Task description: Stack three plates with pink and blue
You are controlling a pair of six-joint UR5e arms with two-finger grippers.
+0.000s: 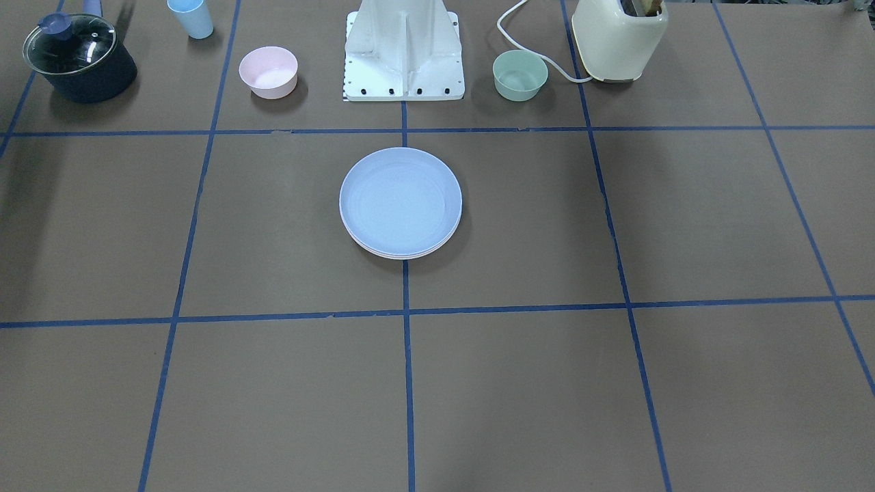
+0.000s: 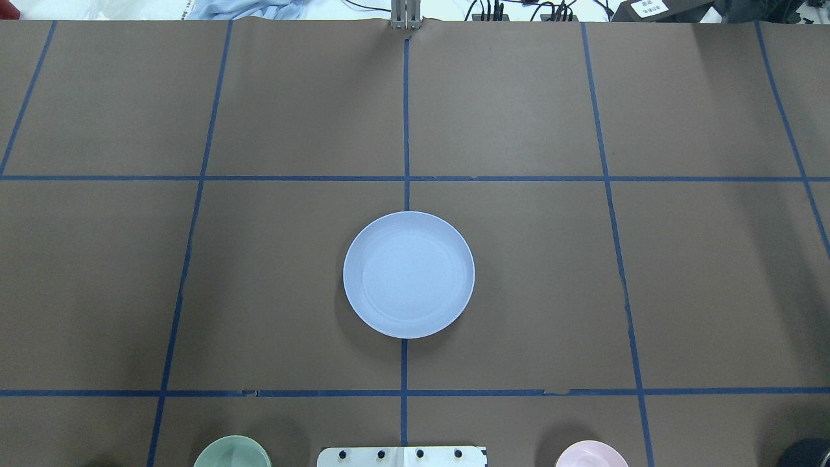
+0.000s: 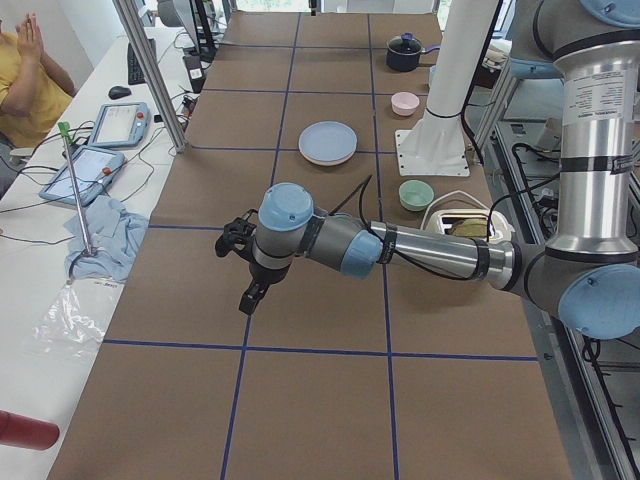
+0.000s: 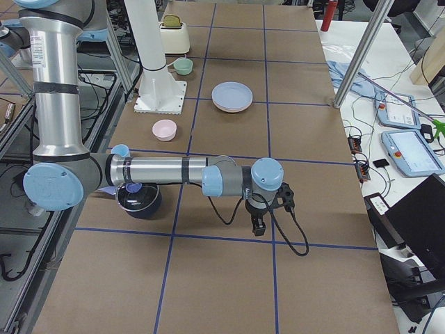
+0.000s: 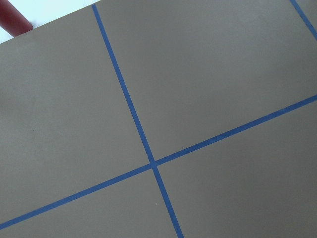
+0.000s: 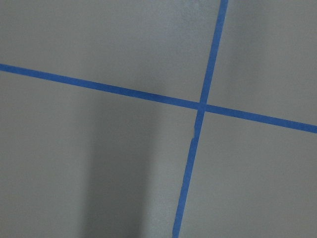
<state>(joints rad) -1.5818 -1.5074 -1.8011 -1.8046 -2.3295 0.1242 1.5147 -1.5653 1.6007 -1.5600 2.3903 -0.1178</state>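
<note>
— Where are the plates (image 1: 400,205)?
— Stacked at centre frame on the brown table (image 1: 615,383), blue plate (image 2: 408,272) on top, paler rims peeking out beneath.
— Around them?
— Along the top edge, well apart from the stack, a pink bowl (image 1: 268,72) and a green bowl (image 1: 519,75).
— And the claws?
— Pointed down above the table, far from the stack: left gripper (image 3: 252,298), right gripper (image 4: 257,225). Both open.

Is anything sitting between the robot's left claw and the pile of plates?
No, nothing visible. Only bare brown table lies between the left claw and the stack of round plastic plates, light blue on top.
</note>
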